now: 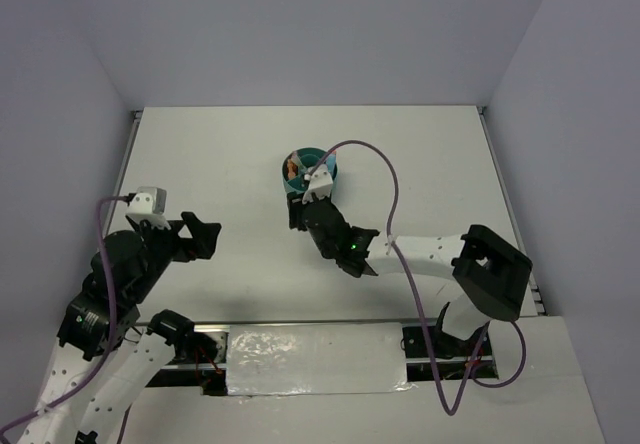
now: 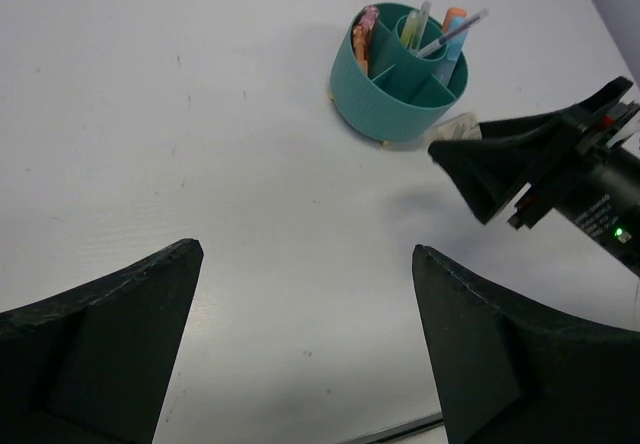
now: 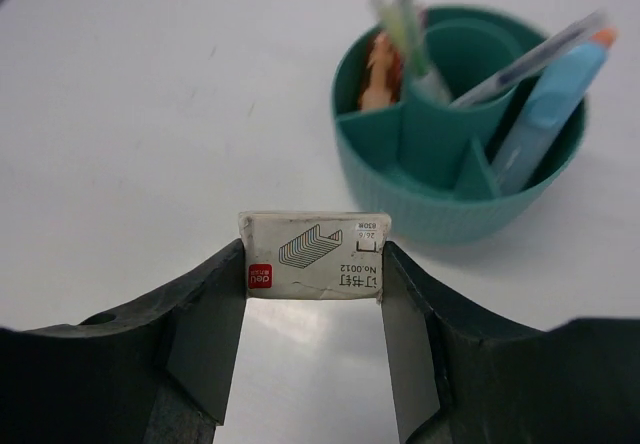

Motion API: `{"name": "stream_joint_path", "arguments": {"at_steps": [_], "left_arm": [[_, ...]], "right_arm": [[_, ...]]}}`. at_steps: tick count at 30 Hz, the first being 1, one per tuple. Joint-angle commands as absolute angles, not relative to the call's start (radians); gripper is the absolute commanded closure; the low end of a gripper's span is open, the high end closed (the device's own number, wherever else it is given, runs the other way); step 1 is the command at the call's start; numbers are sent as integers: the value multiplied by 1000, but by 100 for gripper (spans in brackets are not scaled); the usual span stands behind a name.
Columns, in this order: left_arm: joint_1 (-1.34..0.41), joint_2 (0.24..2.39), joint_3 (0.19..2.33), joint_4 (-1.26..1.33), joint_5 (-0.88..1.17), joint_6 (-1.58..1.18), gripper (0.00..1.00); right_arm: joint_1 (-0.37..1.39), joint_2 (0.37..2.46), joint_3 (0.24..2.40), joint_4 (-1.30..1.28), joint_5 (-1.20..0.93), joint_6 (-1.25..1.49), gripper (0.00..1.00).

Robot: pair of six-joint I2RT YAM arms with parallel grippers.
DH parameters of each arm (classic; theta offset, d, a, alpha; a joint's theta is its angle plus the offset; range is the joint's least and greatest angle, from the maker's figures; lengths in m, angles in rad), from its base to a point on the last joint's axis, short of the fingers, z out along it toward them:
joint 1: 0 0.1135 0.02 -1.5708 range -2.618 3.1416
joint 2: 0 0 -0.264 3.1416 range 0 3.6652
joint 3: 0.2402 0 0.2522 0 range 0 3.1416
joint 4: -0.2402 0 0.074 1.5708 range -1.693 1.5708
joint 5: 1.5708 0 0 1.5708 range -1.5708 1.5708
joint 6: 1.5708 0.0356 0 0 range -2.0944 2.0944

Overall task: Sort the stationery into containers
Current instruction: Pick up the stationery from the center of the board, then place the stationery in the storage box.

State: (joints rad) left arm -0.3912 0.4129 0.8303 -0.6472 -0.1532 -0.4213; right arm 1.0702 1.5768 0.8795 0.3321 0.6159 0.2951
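Closest, at nine o'clock of the top view: left pincer (image 1: 203, 239), spread wide, gripping nothing, hovering over the white tabletop (image 1: 430, 164). Further right, near centre: right pincer (image 3: 314, 276), pinching a small white staple box (image 3: 312, 249) by its short ends, label up, red logo at nine o'clock. Just beyond, at one o'clock from the box: teal organizer (image 3: 440, 214), upright on the tabletop. Inside, left to right: orange bits (image 3: 378, 69) in the nine o'clock compartment, green pens (image 3: 400, 14) in the central cup, clear pen (image 3: 530, 59) and blue pen (image 3: 545, 114) leaning toward two o'clock.
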Motion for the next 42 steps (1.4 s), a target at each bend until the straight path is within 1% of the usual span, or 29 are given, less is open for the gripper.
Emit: {"name": "stream_joint_path", "arguments": {"at_steps": [1,2,6,11,18,19,27,33,35,38,40,41,42], "left_arm": [[-390,353,819,-577,-160,-417,1],[-390,341,818,-575,-160,-417,1],[-387,295,805,-561,-141,-411,1],[-387,262,798,-549,-114,-403,1],[-387,253,795,-540,-86,-396,1],[-387,249,796,-540,-84,-394,1],[-387,224,792,-535,-74,-391,1],[-387,215,790,-531,-61,-387,1],[-387,209,790,-531,-60,-385,1],[-387,201,790,-529,-58,-385,1],[-387,199,790,-529,-55,-383,1],[-387,199,790,-528,-52,-382,1],[-387,201,788,-528,-51,-382,1]], "right_arm": [[1029,1583,825,606,742,184,60],[1026,1594,824,630,755,169,59],[1019,1641,805,861,787,63,59],[977,1715,853,923,770,43,58],[943,1792,923,878,752,60,54],[940,1799,933,874,752,69,52],[937,1827,930,880,738,120,49],[936,1862,948,836,749,153,44],[937,1867,954,821,747,167,40],[937,1868,963,804,749,173,39],[940,1864,956,802,749,179,34],[940,1858,953,802,755,186,30],[940,1855,950,801,758,189,20]]}}
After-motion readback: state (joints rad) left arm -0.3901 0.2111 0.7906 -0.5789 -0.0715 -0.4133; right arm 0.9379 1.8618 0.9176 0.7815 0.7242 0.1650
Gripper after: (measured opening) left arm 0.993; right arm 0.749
